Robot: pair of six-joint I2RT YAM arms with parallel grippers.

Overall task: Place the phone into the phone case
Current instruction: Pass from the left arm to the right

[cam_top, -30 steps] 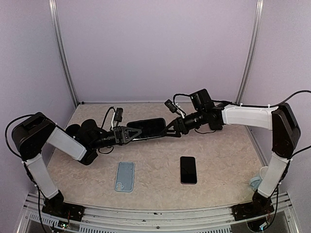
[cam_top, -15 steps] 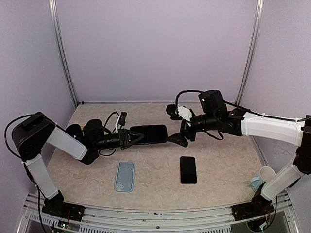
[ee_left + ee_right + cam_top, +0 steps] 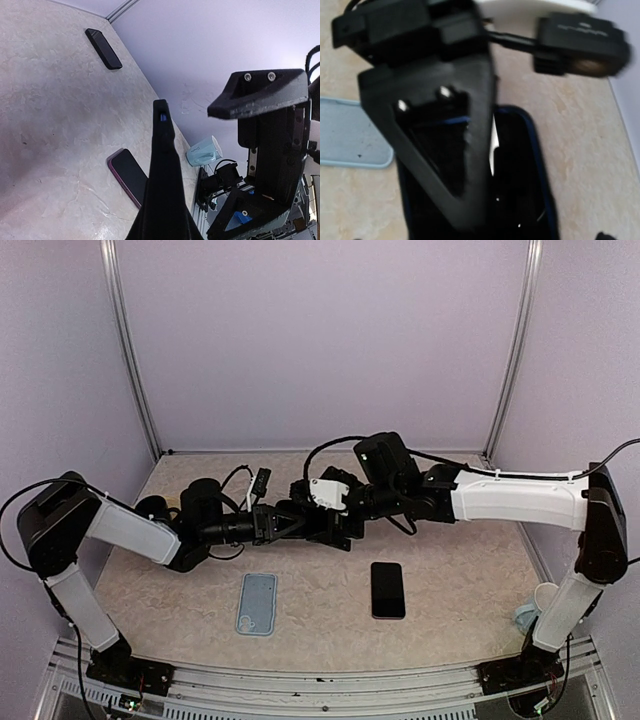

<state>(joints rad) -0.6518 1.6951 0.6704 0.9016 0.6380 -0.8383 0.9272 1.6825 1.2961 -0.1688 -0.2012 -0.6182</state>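
The left tool [image 3: 290, 522] reaches in over the middle of the counter [image 3: 460, 570] and is clamped on a dark slab [image 3: 520, 175] with a blue rim (phone or case, the views do not settle which). The right wrist view shows one triangular finger [image 3: 445, 150] lying flat on the slab's face; the left wrist view shows the slab edge-on, tilted up above the counter. The right tool [image 3: 335, 530] comes in from the other side and meets the left one at the slab; its own fingertips are lost in the dark cluster, but it is spread wide open. The phone [image 3: 388, 590] lies flat and face up on the counter, nearer the arm bases and below the right tool. The light-blue case [image 3: 258, 603] lies flat to the phone's left, apart from it, under the left tool's forearm. A pale cup [image 3: 204, 150] stands at the counter's right edge.
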